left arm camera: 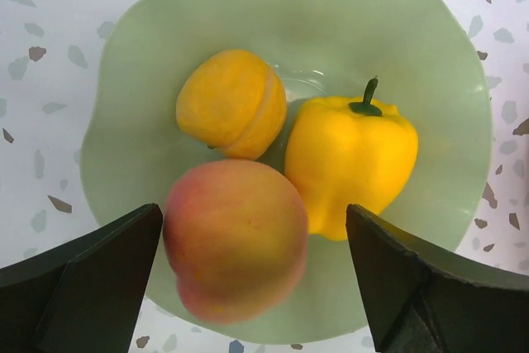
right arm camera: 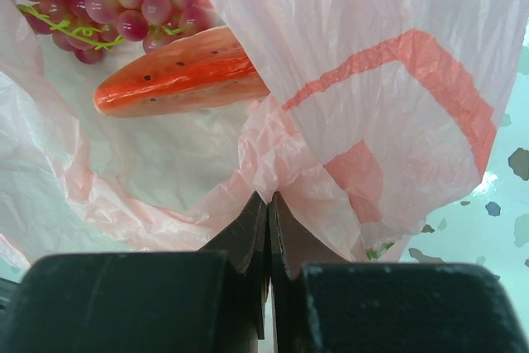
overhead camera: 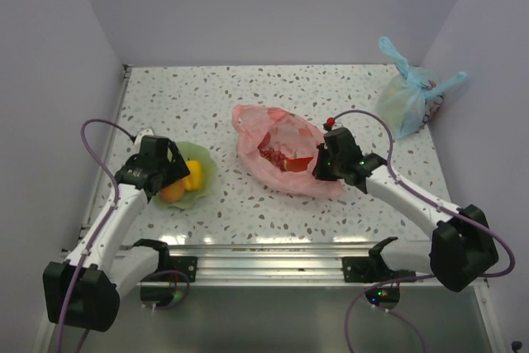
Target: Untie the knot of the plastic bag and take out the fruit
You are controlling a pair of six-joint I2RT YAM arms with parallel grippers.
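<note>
The pink plastic bag (overhead camera: 285,155) lies mid-table with its mouth open; no knot shows. Inside it are a dark red grape cluster (right arm camera: 107,6) and a red watermelon slice (right arm camera: 178,80). My right gripper (overhead camera: 320,168) is at the bag's right edge, and in the right wrist view it (right arm camera: 269,197) is shut on a fold of the pink film (right arm camera: 372,55). My left gripper (overhead camera: 169,173) hovers open over the green bowl (overhead camera: 208,163). A pinkish peach (left arm camera: 235,237) sits between its fingers (left arm camera: 107,262), blurred, above the bowl (left arm camera: 331,6). A yellow pepper (left arm camera: 351,155) and an orange fruit (left arm camera: 231,101) lie in the bowl.
A light blue bag (overhead camera: 409,97) with long tied ears stands at the back right by the wall. A metal rail (overhead camera: 264,258) runs along the table's near edge. Walls close in the left, back and right sides.
</note>
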